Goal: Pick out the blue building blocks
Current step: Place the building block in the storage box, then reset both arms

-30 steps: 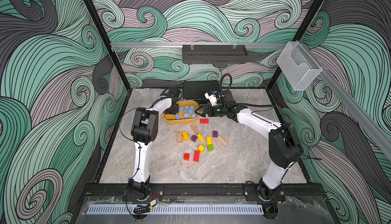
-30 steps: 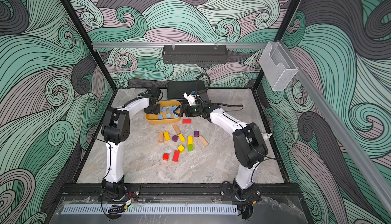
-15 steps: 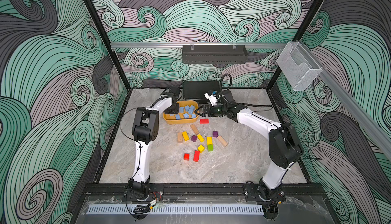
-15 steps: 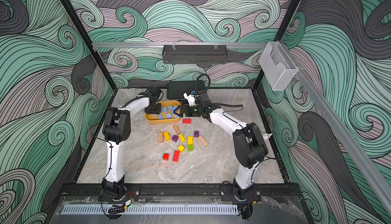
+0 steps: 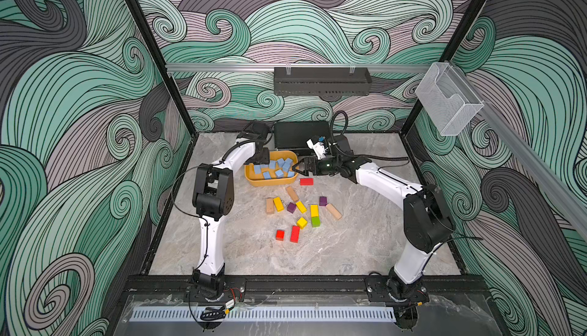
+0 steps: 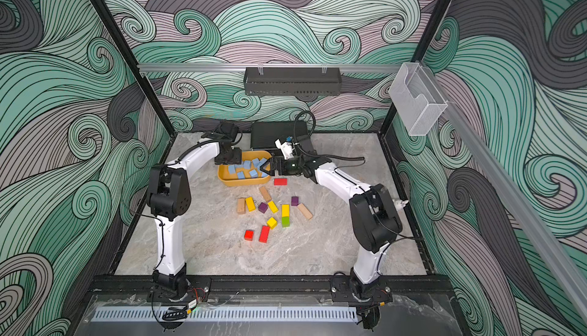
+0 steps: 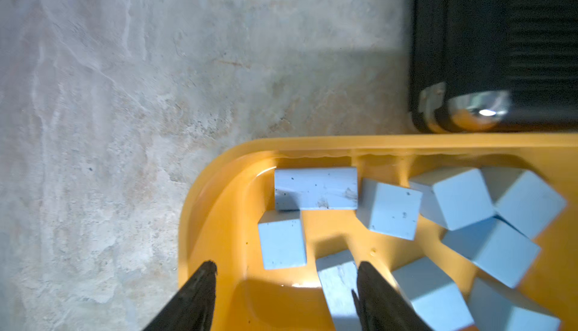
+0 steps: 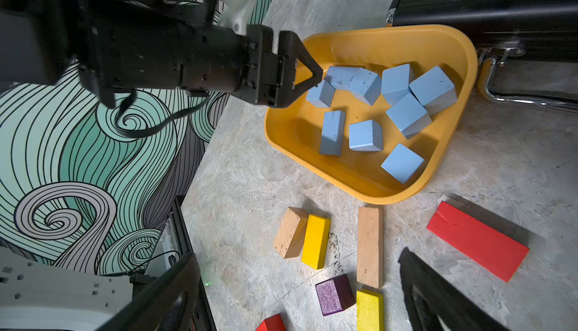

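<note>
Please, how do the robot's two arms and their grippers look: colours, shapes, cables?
The left arm and right arm have white rounded shells between bulky black joints, with black cables looping alongside. The left gripper and right gripper are black, with tapered, pointed jaws.

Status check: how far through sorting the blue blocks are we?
Done: about nine blue blocks lie in the yellow tray. In hand: nothing; left gripper open over the tray, right gripper open beside it. Left: no blue shows among the loose blocks on the table, only red, yellow, purple, green, tan, so sorting looks finished.
</note>
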